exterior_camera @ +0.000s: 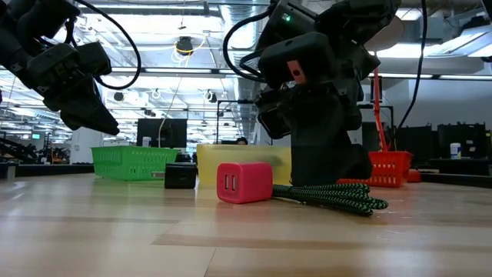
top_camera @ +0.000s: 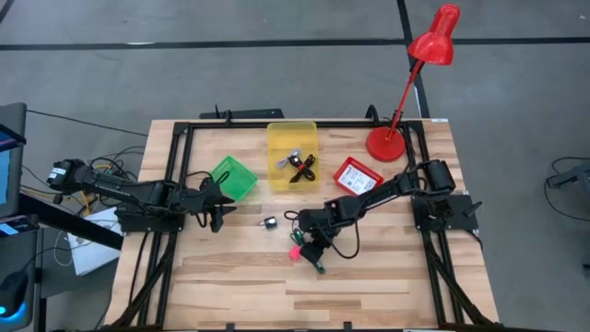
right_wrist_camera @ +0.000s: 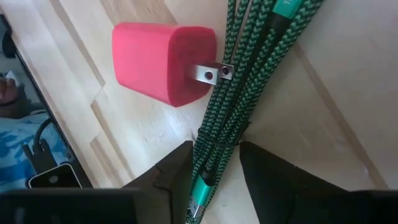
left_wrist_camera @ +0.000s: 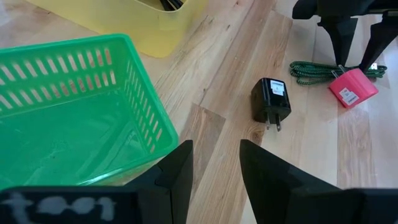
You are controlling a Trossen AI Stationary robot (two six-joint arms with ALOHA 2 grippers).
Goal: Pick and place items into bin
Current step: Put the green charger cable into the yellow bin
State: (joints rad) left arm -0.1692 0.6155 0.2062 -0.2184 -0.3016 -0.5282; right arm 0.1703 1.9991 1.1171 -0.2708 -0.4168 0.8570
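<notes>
While the right gripper [top_camera: 312,245] sits low over the middle of the wooden table [top_camera: 387,286], its two fingers [right_wrist_camera: 168,174] straddle a coiled green braided cable [right_wrist_camera: 239,93], one on each side with the strands between them; whether the pads already press on the cable cannot be told. A pink wall charger [right_wrist_camera: 163,62] lies just beside the cable, its metal prongs pointing into the strands, so it crowds one side of the gripper. A black plug adapter [left_wrist_camera: 271,100] lies on the bare wood a little farther toward the left arm.

The left gripper [left_wrist_camera: 216,163] hovers at the edge of a green basket [top_camera: 234,176], its fingers partly apart and holding nothing. Behind the middle of the table stands a yellow bin [top_camera: 291,153] with a few dark and silvery items already in it. A red basket [top_camera: 357,174] stands near the right arm's forearm, and a red desk lamp [top_camera: 406,88] rises from its round base at the far right corner. A black frame runs along the far edge and both sides of the table.

Between cable and yellow bin the wood lies open, apart from the black adapter off to one side. The near half of the table is bare board all the way to its front edge.
</notes>
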